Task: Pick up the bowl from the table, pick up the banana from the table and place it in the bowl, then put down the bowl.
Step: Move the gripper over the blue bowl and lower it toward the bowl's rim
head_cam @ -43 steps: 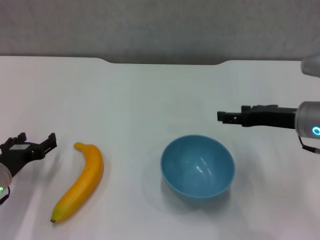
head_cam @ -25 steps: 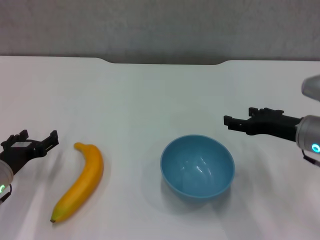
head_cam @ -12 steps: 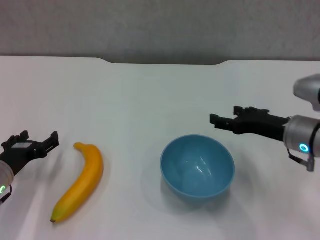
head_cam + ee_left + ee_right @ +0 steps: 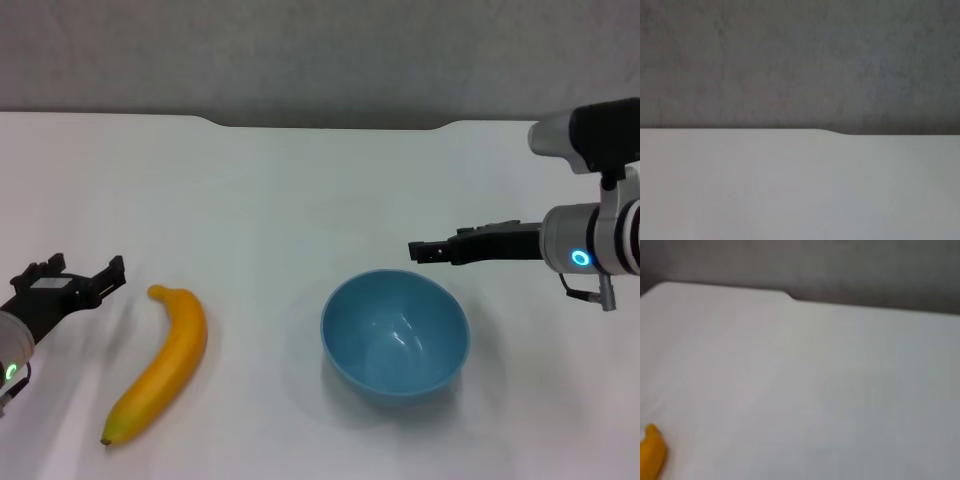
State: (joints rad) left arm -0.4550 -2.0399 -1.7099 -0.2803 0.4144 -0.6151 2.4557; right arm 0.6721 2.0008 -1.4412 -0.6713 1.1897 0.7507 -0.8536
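Observation:
The light-blue bowl [image 4: 395, 335] stands upright and empty on the white table [image 4: 300, 200], right of centre. The yellow-orange banana [image 4: 165, 360] lies on the table to its left, dark tip toward the front. One end of the banana also shows in the right wrist view [image 4: 652, 452]. My right gripper [image 4: 415, 249] reaches in from the right and hovers just beyond the bowl's far rim, apart from it. My left gripper [image 4: 83, 272] is open and empty, low over the table just left of the banana's stem end. The left wrist view shows only the table [image 4: 800, 190] and the wall.
The table's far edge has a shallow dark notch [image 4: 330, 124] with a grey wall behind it. Bare white tabletop lies between the banana and the bowl and behind both.
My right gripper has moved left, closer to the bowl's far rim, and its wrist has turned. My left gripper has shifted slightly toward the banana. Bowl and banana have not moved.

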